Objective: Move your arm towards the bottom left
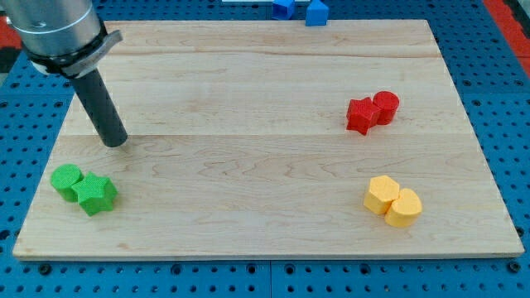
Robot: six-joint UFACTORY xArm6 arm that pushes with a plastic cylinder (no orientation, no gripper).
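Your dark rod ends in my tip, bare and touching no block, resting on the wooden board just above the green cylinder and green star.

The upper part of the arm housing is cut off by the view's top and left edges; only its lower grey collar and the dark rod show. The two blue blocks at the view's top are cropped by the top edge, so their shapes cannot be determined. The green cylinder is partly covered by the green star block touching it. The red cylinder is partly hidden behind the red star block. The yellow block pair overlaps, and the shapes are a hexagon on the left and a heart on the right. The blue pegboard around the counter runs past all four edges.
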